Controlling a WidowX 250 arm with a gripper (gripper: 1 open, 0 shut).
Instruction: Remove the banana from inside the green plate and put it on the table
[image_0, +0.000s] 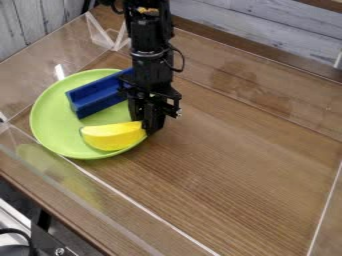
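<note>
The yellow banana (112, 136) lies in the near right part of the green plate (51, 125), which sits at the left of the wood-grain table (247, 150). My gripper (151, 122) points down at the plate's right rim. Its dark fingers are drawn close together at the banana's right end. Whether they pinch the banana or only touch it is hidden by the fingers themselves.
A long blue block (92, 95) lies in the far part of the plate, just left of the gripper. Clear acrylic walls (80, 205) border the table on all sides. Bare wood stretches to the right of the plate.
</note>
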